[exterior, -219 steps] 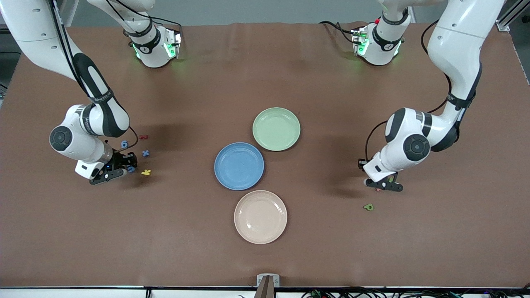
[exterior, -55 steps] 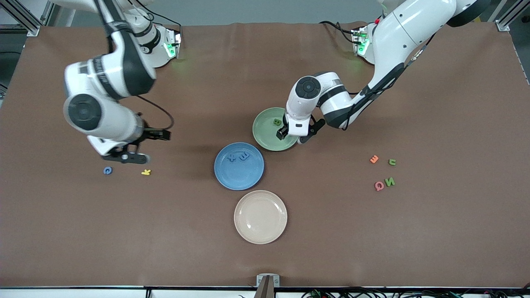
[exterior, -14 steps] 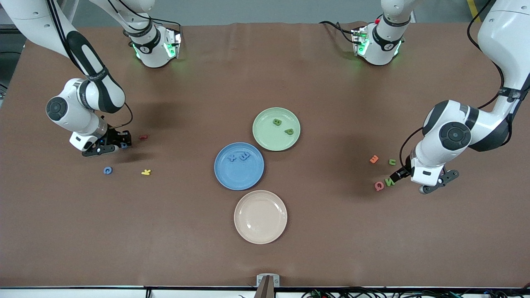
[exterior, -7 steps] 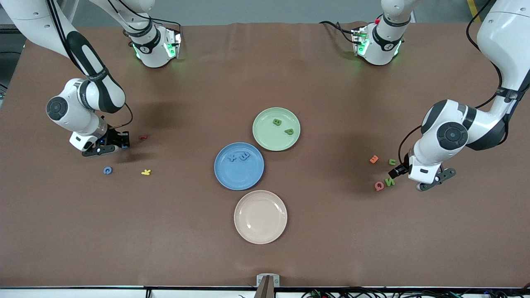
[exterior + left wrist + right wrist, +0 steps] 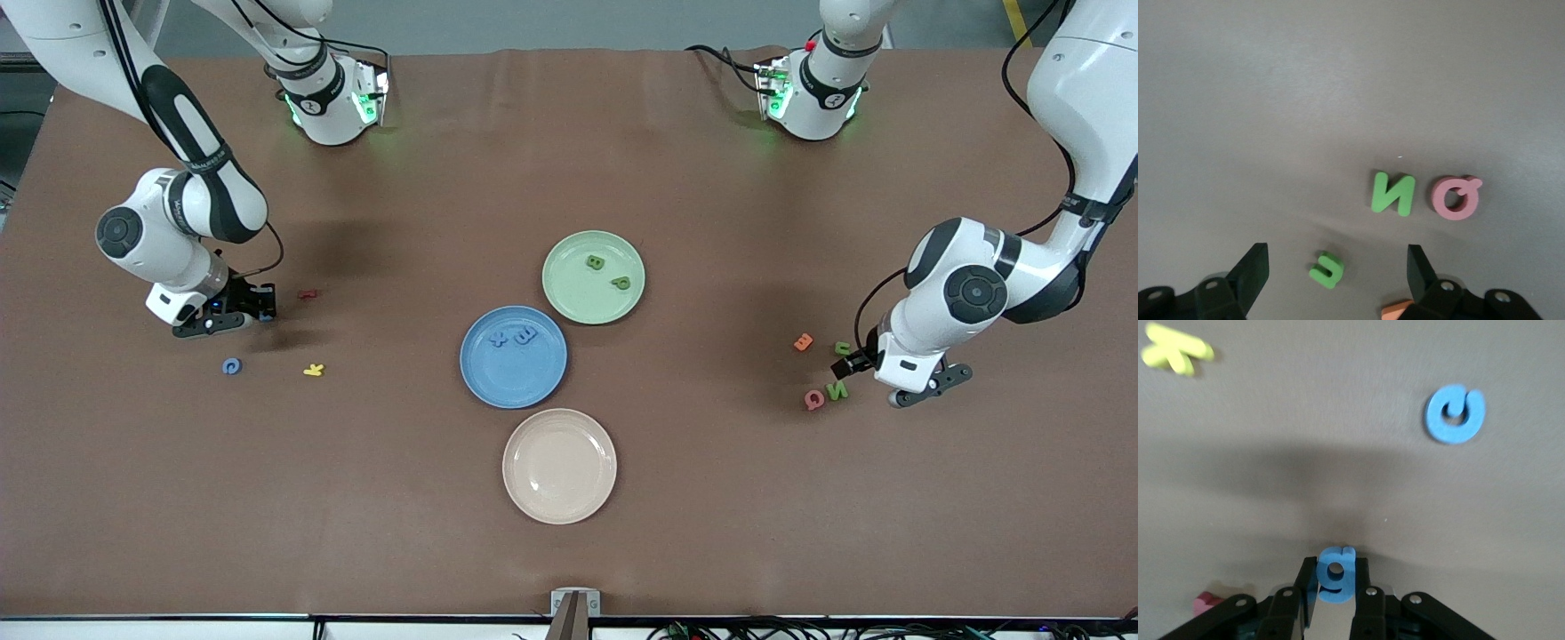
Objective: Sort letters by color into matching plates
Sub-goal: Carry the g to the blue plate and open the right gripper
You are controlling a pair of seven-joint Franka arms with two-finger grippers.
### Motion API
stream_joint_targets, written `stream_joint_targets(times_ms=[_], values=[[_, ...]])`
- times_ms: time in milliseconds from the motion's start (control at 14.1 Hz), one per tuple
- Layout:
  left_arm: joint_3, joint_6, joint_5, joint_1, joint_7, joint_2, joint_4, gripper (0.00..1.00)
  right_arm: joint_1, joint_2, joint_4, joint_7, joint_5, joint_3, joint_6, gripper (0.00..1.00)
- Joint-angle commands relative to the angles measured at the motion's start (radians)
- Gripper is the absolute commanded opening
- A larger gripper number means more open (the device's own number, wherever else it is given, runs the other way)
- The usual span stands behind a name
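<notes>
My right gripper (image 5: pixel 1335 587) is shut on a small blue letter g (image 5: pixel 1335 577), low over the table at the right arm's end (image 5: pixel 238 313). Another blue letter (image 5: pixel 231 365) (image 5: pixel 1455 414) lies nearer the front camera. The blue plate (image 5: pixel 516 380) holds two blue letters (image 5: pixel 512 337). The pale green plate (image 5: pixel 573 292) holds two green letters (image 5: pixel 608 273). My left gripper (image 5: pixel 1336 250) (image 5: pixel 880 378) is open just above a green letter u (image 5: pixel 1326 269) (image 5: pixel 841 348), one finger on each side of it. A green letter N (image 5: pixel 1393 194) (image 5: pixel 837 389) lies close by.
A beige plate (image 5: pixel 559 466) sits nearest the front camera. A yellow letter (image 5: pixel 313 370) and a red letter (image 5: pixel 307 293) lie near my right gripper. A pink letter (image 5: pixel 813 399) and an orange letter (image 5: pixel 803 341) lie beside the green ones.
My right gripper has closed on the blue g. My left gripper has shifted slightly away from the green N toward the green u.
</notes>
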Motion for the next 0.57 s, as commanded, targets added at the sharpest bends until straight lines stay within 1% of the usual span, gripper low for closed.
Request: stream_joint_targets(times_ms=[0,283,424,495], values=[[-0.011,0.031,0.057,0.016,0.006,0.019,-0.011,0.91,-0.002,-0.084,0.031,-0.002,-0.009,0.018,-0.114,0.14],[-0.005,0.045,0.072,0.019,0.008,0.041,-0.002,0.89,0.077,-0.109,0.161,0.102,-0.010,0.020,-0.313,0.14],[0.013,0.048,0.127,0.019,0.008,0.051,0.003,0.88,0.142,-0.098,0.275,0.206,-0.009,0.023,-0.475,0.14],[0.018,0.066,0.132,0.019,0.008,0.058,0.006,0.88,0.197,-0.097,0.331,0.291,-0.009,0.023,-0.546,0.14]])
